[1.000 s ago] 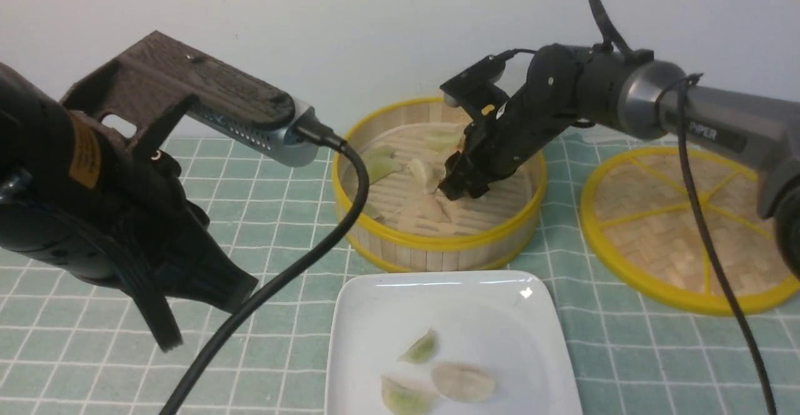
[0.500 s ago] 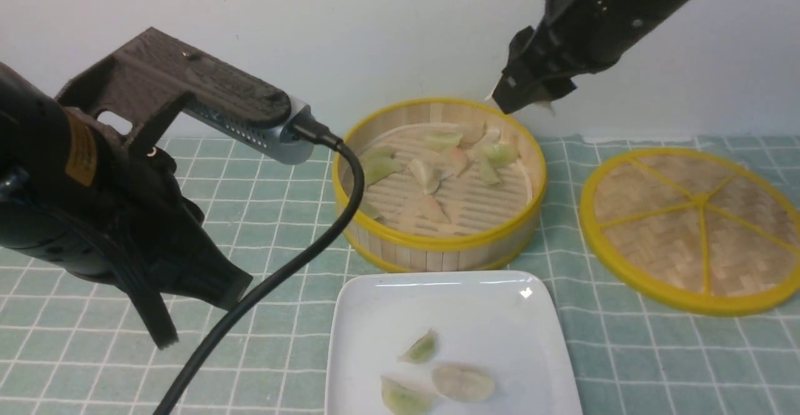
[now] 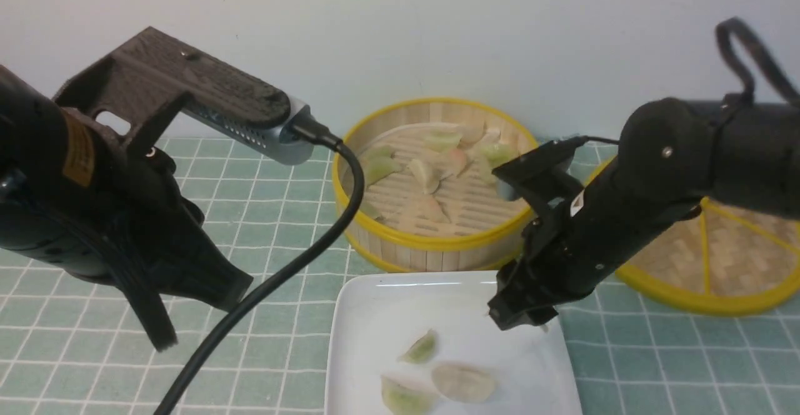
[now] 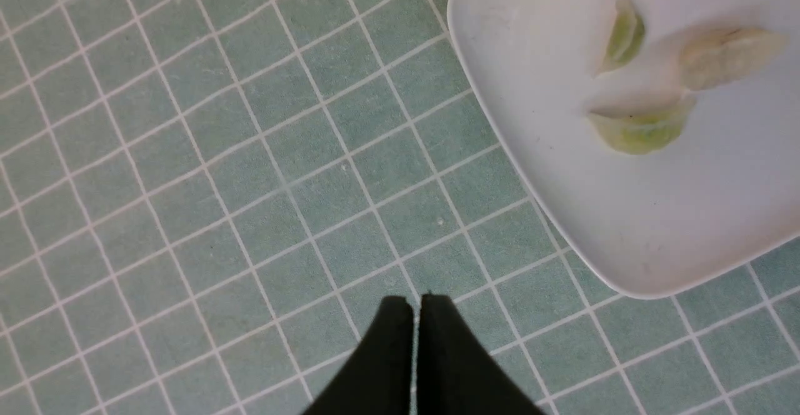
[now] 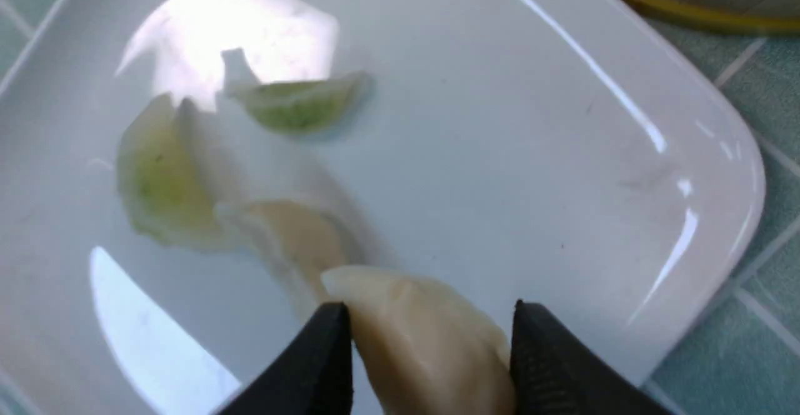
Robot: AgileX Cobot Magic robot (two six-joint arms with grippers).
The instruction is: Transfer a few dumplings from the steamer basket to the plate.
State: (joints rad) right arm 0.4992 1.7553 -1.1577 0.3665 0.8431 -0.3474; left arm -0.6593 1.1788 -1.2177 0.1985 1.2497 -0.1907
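The right gripper pinches a cream dumpling over the plate; the left gripper is closed, empty. Released, it may stick to a jaw or land on the other dumplings.

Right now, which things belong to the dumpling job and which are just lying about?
Job: steamer basket, dumplings inside it, plate, three dumplings on it, cream dumpling in the right gripper.
Lying about: woven disc, checked cloth, idle left gripper.

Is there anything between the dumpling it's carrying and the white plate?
Nothing visible. The right end effector holds the cream dumpling above a bare patch of the plate; the three dumplings there lie aside.
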